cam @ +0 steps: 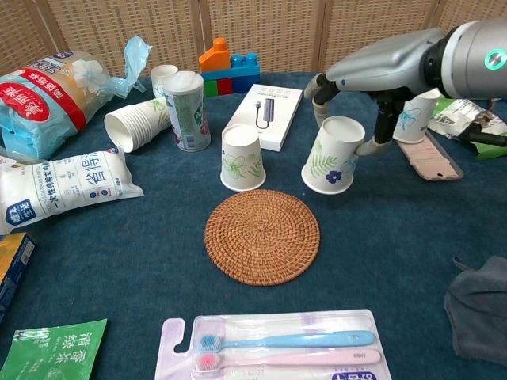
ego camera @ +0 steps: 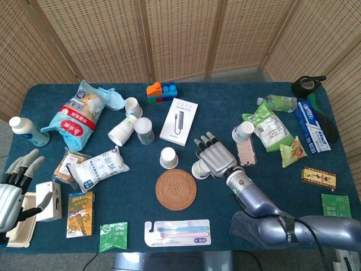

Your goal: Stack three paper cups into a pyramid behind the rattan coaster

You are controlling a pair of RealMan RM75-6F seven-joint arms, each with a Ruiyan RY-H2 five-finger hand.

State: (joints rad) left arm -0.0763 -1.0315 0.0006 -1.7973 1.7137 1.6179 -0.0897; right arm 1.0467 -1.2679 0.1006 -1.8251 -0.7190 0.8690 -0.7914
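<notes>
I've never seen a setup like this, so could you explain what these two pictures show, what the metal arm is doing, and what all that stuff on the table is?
Both pictures come from the robot's own cameras: one looks down from its head, the other sits lower, at its chest. The robot has two arms ending in mechanical hands. Its right hand reaches over an upside-down paper cup, with fingers beside it; whether it truly grips the cup I cannot tell. A second upside-down cup stands next to it, both behind the round woven coaster. The left hand waits at the table's edge, holding nothing. Around them on the blue table lie snack bags, toothbrushes, toy blocks and more cups.
</notes>
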